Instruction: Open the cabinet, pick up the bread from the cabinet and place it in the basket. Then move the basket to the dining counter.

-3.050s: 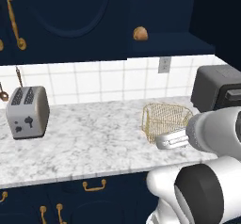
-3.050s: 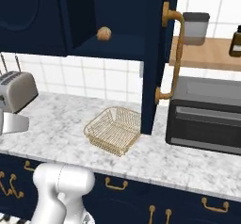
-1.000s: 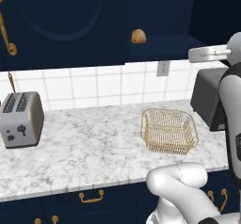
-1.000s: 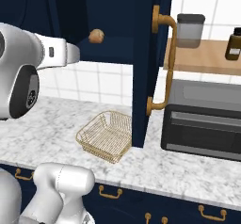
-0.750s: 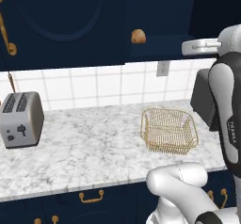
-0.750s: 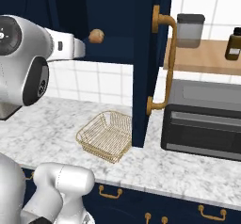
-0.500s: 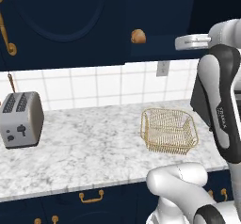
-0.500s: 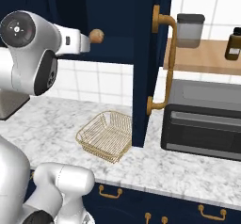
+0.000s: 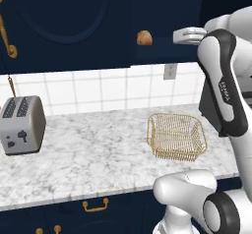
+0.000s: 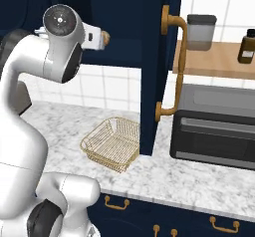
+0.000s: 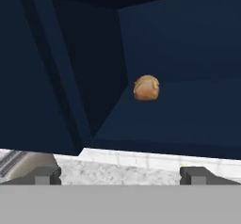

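Observation:
The cabinet (image 9: 162, 12) stands open, its door (image 10: 154, 66) swung out with a long brass handle (image 10: 175, 66). On its dark shelf lies the bread (image 9: 144, 38) (image 11: 146, 87), a small golden-brown roll, half hidden by my hand in the right base view (image 10: 105, 38). My gripper (image 9: 176, 35) (image 10: 101, 40) (image 11: 120, 175) is raised to shelf height, pointing at the roll from a short way off. It is open, with nothing between the fingertips (image 11: 44, 174). The golden wire basket (image 9: 176, 135) (image 10: 113, 144) sits on the marble worktop below. The dining counter is out of view.
A silver toaster (image 9: 22, 125) stands at the worktop's left. A black oven (image 10: 215, 126) sits right of the open door, under a wooden shelf with a jar (image 10: 200, 32) and a bottle (image 10: 247, 46). A closed cabinet door (image 9: 64, 16) is to the left.
The arm has lifted from worktop height to the cabinet shelf. Over the last second the hand has moved steadily closer to the bread. The jaws stayed open.

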Available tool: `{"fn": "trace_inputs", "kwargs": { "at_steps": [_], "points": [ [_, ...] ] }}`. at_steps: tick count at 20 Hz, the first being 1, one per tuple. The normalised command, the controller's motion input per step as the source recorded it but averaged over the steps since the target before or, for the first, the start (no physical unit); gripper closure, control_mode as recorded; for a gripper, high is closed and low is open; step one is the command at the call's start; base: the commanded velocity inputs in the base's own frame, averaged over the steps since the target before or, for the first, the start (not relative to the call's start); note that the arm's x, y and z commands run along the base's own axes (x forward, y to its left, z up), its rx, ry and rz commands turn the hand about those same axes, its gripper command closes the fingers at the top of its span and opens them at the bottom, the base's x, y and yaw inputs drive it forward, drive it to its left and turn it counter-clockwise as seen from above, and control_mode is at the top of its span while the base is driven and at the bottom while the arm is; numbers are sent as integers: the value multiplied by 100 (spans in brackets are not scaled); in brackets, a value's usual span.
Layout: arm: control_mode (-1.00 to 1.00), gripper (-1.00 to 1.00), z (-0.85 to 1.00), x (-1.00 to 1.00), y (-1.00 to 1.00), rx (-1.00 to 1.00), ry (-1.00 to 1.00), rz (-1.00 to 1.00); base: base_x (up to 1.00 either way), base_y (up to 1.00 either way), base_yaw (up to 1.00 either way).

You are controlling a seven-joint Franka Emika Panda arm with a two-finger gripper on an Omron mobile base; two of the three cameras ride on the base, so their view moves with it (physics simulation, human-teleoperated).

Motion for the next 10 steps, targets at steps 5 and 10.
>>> {"fn": "trace_inputs", "kwargs": {
  "at_steps": [5,10],
  "points": [
    [-100,-100,0,68,0,0,0,3,0,0,0],
    [-100,-100,-6,57,0,0,0,2,0,0,0]
  ]
}}
